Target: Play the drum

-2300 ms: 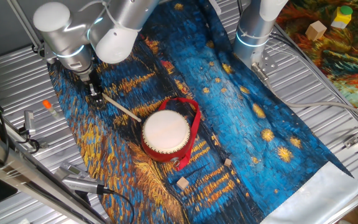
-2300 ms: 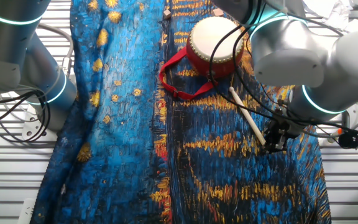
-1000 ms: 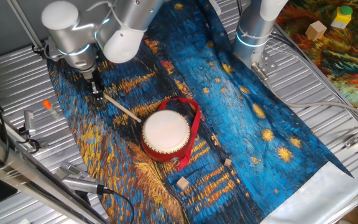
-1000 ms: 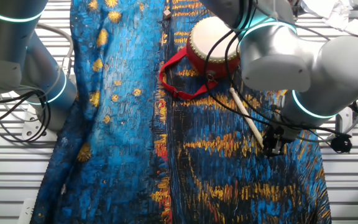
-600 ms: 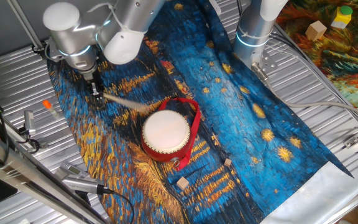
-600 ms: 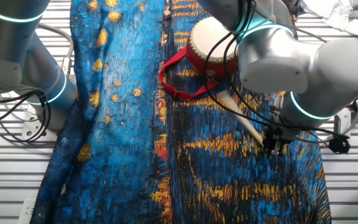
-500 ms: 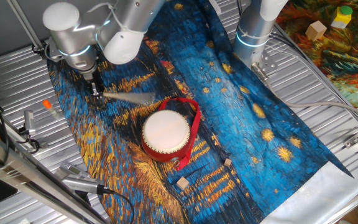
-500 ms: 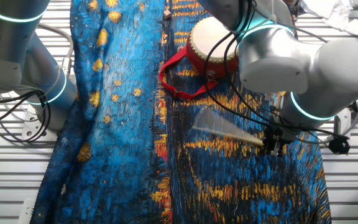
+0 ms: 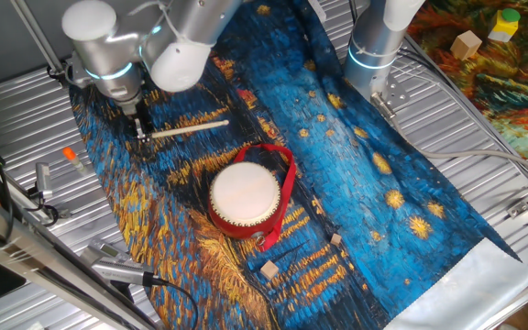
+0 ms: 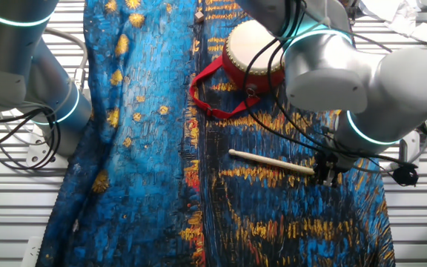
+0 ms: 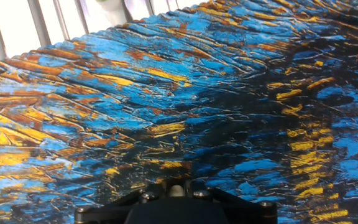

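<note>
The drum [image 9: 244, 195] stands upright on the painted cloth, red body, cream skin facing up, with a red ribbon strap [image 9: 287, 183] looped beside it. In the other fixed view the drum [image 10: 252, 46] sits at the top, partly behind the arm. My gripper [image 9: 141, 131] is left of the drum and shut on one end of a thin wooden stick [image 9: 191, 127]. The stick [image 10: 271, 162] lies about level over the cloth, its free tip well clear of the drum. The gripper [image 10: 325, 175] holds its right end in the other fixed view. The hand view shows cloth, some of the ribbed metal table and the gripper body [image 11: 176, 208].
A blue and yellow painted cloth [image 9: 383, 183] covers the ribbed metal table. A second arm's base [image 9: 374, 46] stands at the back. Small wooden blocks [image 9: 269, 269] lie near the drum's front. An orange item [image 9: 69, 154] lies off the cloth at left.
The stick has swung away from the drum: its tip was near the drum's rim and now points sideways. The gripper itself has stayed almost in place.
</note>
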Motion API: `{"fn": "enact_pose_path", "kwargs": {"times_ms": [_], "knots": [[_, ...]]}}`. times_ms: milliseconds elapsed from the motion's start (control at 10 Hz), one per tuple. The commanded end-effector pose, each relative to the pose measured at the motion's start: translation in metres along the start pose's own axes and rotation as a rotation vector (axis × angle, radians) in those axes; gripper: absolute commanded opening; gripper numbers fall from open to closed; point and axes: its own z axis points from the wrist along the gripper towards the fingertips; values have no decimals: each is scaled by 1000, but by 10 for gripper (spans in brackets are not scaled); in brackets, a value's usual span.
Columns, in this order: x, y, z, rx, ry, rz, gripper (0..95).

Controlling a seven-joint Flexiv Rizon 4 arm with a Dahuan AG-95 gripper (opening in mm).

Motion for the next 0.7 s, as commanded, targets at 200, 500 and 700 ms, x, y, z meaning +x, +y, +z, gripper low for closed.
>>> {"fn": "enact_pose_path", "kwargs": {"times_ms": [200, 500, 700], "knots": [[18, -8, -30, -5, 102, -25, 0], [34, -9, -51, 2, 164, -21, 0], [37, -5, -60, -8, 172, -28, 0]]}}
